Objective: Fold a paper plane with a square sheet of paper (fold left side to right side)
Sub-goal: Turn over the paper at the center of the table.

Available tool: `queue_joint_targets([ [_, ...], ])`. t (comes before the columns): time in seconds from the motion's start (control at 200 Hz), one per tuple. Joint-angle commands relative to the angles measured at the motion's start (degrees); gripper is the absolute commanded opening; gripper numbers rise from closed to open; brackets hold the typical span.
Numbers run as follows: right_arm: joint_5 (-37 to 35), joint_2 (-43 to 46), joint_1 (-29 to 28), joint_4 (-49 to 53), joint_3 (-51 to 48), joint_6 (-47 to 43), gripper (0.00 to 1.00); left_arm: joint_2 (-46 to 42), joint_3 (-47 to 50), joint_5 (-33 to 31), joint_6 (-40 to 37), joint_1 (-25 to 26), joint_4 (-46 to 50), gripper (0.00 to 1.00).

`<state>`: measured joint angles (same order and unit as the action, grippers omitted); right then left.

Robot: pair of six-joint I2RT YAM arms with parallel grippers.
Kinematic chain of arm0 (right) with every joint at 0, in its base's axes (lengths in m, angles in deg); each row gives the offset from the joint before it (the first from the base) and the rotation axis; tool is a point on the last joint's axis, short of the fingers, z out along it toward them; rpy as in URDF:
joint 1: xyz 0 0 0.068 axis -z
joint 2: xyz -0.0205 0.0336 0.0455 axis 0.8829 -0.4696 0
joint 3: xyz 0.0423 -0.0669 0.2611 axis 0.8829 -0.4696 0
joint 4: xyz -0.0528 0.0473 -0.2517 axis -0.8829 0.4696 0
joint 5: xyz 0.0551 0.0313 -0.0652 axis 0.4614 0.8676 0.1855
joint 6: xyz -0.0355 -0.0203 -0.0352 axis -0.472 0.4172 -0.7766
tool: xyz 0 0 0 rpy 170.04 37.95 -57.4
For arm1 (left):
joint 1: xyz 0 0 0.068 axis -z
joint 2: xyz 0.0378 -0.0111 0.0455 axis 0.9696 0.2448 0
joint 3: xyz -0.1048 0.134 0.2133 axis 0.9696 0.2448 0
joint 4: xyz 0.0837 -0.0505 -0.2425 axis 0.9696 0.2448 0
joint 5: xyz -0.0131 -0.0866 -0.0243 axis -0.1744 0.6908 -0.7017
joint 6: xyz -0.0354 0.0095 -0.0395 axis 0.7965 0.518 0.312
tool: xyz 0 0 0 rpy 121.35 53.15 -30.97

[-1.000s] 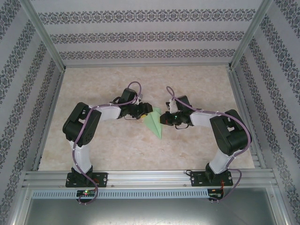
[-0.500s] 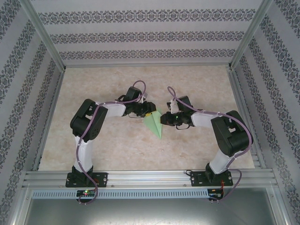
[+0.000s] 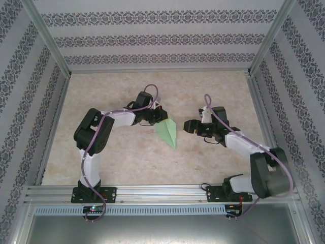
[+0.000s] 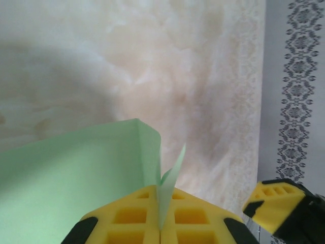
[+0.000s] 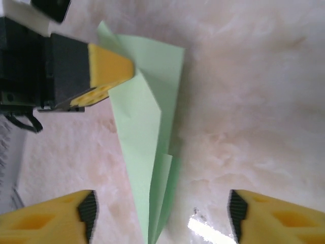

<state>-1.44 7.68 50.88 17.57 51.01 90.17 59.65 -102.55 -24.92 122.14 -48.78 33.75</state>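
The square sheet of paper is folded into a narrow pale green paper plane (image 3: 168,131), lying mid-table with its point toward the near edge. My left gripper (image 3: 162,116) is shut on the plane's wide far end. In the left wrist view its yellow fingers (image 4: 127,216) pinch a raised green flap (image 4: 170,175) between them. My right gripper (image 3: 187,125) stands open to the right of the plane, apart from it. In the right wrist view the plane (image 5: 144,132) lies ahead between the spread fingers of my right gripper (image 5: 161,211), and the left gripper's yellow finger (image 5: 106,68) rests on its far corner.
The beige marbled table (image 3: 127,157) is walled by patterned panels and aluminium posts, with a rail (image 3: 162,193) along the near edge. The right gripper's yellow finger (image 4: 277,203) shows at the lower right of the left wrist view.
My right gripper has opened, let go of the plane and drawn back to the right. My left gripper has closed on the plane's far end.
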Motion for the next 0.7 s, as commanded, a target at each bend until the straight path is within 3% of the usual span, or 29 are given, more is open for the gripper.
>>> queue_joint_targets([
  [0.0, 4.1, 5.7, 2.7, -2.4, -2.5, 2.8, 0.86, -7.4, -1.7, -2.1, -4.7, 0.3, 3.3, 0.04],
  [0.06, 6.2, 8.7, 4.1, -4.2, -3.6, 5.3, 0.98, -9.9, -2.3, -2.7, -5.6, -0.2, 5.1, 0.03],
  [0.34, 20.4, 10.5, 5.2, -19.0, -4.4, 18.7, 0.98, -19.4, -8.4, -4.2, -7.3, -2.0, 11.0, 0.03],
  [0.49, 21.7, 10.6, 2.1, -22.9, -4.4, 20.5, 0.98, -21.7, -11.7, -4.7, -6.0, -2.2, 10.9, 0.02],
  [0.694, 20.9, 7.3, -4.7, -31.4, -3.2, 24.9, 0.98, -22.9, -12.1, -0.7, -0.5, -2.1, 4.7, 0.02],
])
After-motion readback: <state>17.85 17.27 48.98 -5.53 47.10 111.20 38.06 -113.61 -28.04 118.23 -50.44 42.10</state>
